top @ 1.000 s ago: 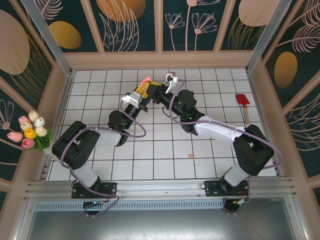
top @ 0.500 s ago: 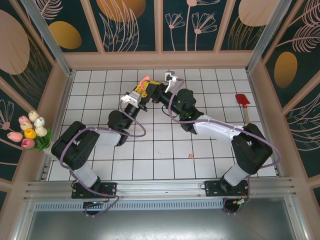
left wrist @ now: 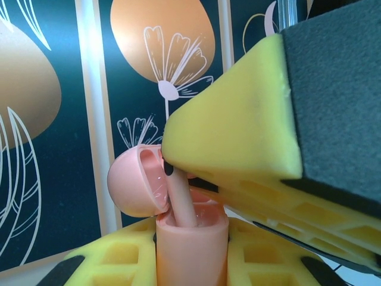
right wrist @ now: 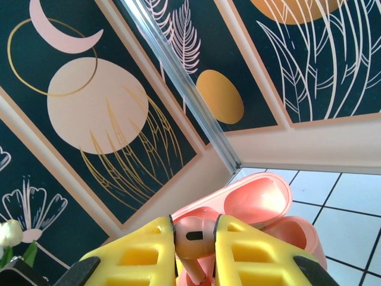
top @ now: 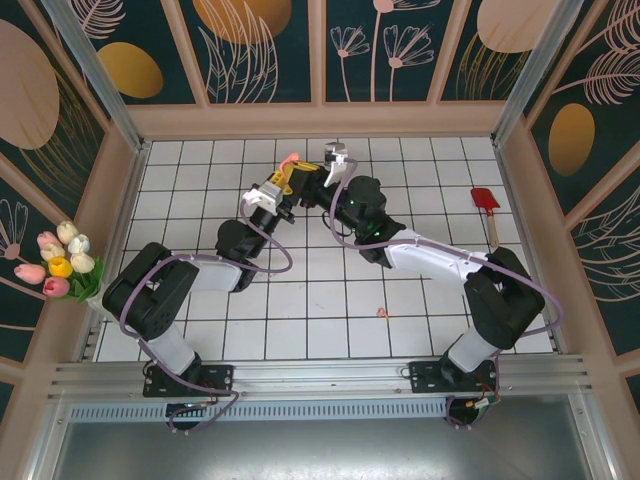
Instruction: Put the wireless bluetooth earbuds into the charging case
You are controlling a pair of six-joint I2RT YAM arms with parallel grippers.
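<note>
Salmon-pink charging case [left wrist: 191, 250], lid open, pink earbud [right wrist: 191, 234] stem-down entering it, second pink earbud [top: 381, 312] lying on white tiles [top: 300, 330]

Top view. The tiled floor [top: 320, 300] lies open across lower centre, interrupted by one loose earbud [top: 381, 312]. The left arm [top: 190, 280] and right arm [top: 440, 262] slant inward; at upper centre the left gripper [top: 288, 174], clamped on the charging case [top: 291, 160], and the right gripper [top: 304, 170], pinching a pink earbud [right wrist: 193, 235] at its mouth, block passage. A red spatula [top: 484, 200] lies near the right wall; panelled walls [top: 320, 120] enclose three sides.

Overhead camera looking down, both wrist cameras close-up, sharing the charging case [right wrist: 256, 202]
</note>
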